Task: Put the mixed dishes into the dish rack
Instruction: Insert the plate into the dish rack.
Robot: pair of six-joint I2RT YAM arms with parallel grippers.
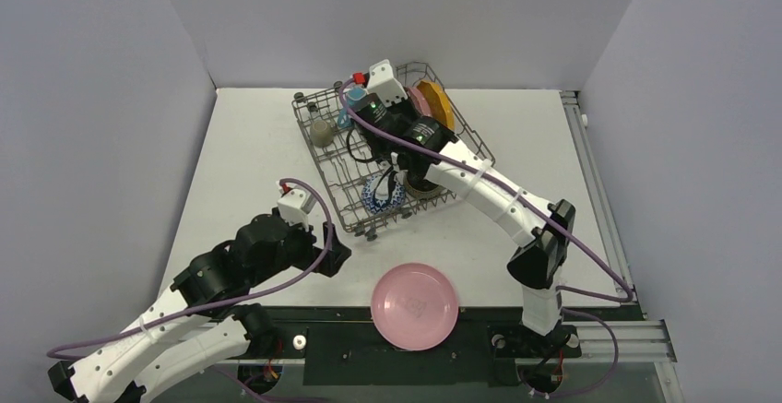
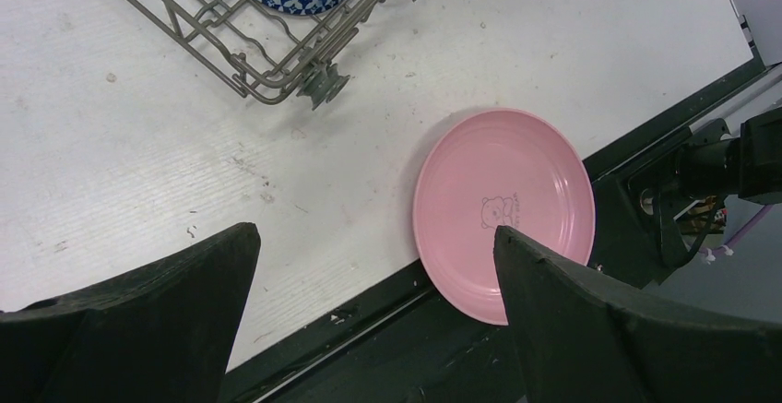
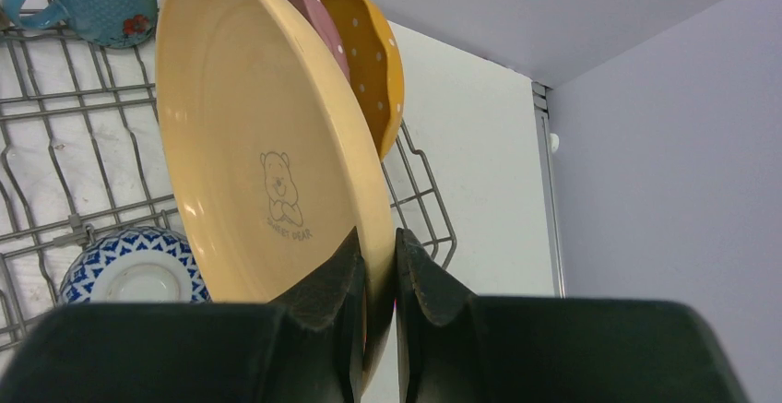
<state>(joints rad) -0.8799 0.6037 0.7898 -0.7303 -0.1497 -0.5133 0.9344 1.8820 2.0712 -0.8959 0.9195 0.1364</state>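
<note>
right pincer [image 3: 377, 244]: mine, nearly closed, both fingers clamped on the lower rim of the yellow plate [image 3: 267, 145]
yellow plate: up on edge over the dish rack [image 1: 318, 159], bear print facing my wrist camera; can't tell if its bottom edge sits between tines
behind it: dark pink plate [image 3: 312, 11], then orange plate [image 3: 376, 62], both on edge, dotted, stacked close at the rack's far right corner
blue mug [image 3: 101, 2]: in the rack, far side, tipped over on the wires
blue-white bowl [image 3: 138, 272]: upside down in the rack's near part, just beside the yellow plate's lower edge
grey mug [image 1: 320, 133]: in the rack, left side
left pincer [image 2: 373, 237]: mine, spread fully wide, nothing between the fingers; it hangs over bare table [image 2: 138, 145] near the rack's near corner
light pink plate [image 2: 503, 209]: outside the rack, flat, face up, at the table's near edge and overlapping the black base strip, between my two arm bases; right of the left pincer, not touched
</note>
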